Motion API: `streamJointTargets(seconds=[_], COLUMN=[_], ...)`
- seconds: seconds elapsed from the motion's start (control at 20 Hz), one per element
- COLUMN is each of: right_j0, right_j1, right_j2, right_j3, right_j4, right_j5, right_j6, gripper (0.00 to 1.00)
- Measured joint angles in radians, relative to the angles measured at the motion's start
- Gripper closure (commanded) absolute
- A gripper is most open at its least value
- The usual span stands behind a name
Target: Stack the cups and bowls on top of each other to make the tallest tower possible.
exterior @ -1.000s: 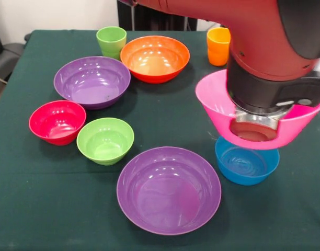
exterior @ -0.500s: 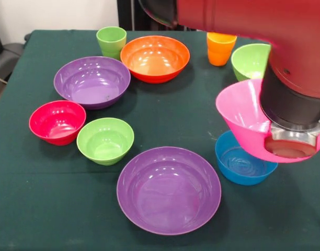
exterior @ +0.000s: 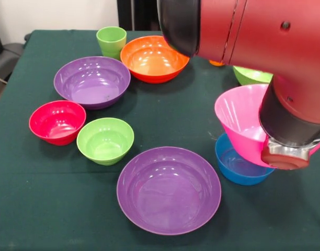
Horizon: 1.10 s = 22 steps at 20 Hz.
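Observation:
The huge pink bowl (exterior: 241, 123) hangs tilted in the air at the right, just above the small blue bowl (exterior: 236, 168). My gripper (exterior: 268, 148) holds it at its right rim, hidden behind my black and red wrist. One purple bowl (exterior: 169, 189) sits at the front middle, the other (exterior: 92, 81) at the back left. The orange bowl (exterior: 152, 57) and the light green cup (exterior: 111, 41) stand at the back. The small red bowl (exterior: 57, 121) and the small lime green bowl (exterior: 105, 140) sit at the left. No tower stands.
My arm crosses the top right and hides most of the large lime green bowl (exterior: 251, 76) and nearly all of the orange cup (exterior: 216, 63). The dark green cloth (exterior: 40, 209) covers the table.
My wrist has moved right with the pink bowl, which has tilted more steeply. My upper arm has swung lower and now covers the orange cup and part of the large lime green bowl.

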Motion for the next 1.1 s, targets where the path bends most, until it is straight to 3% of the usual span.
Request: streamJointTargets(seconds=[0.55, 1.1], right_j0=[0.034, 0.038], right_j1=[-0.001, -0.008], right_j2=[0.031, 0.032], right_j3=[0.068, 0.073], right_j4=[-0.108, -0.119], right_j5=[0.000, 0.000], right_j6=[0.000, 0.000], gripper=[1.00, 1.00])
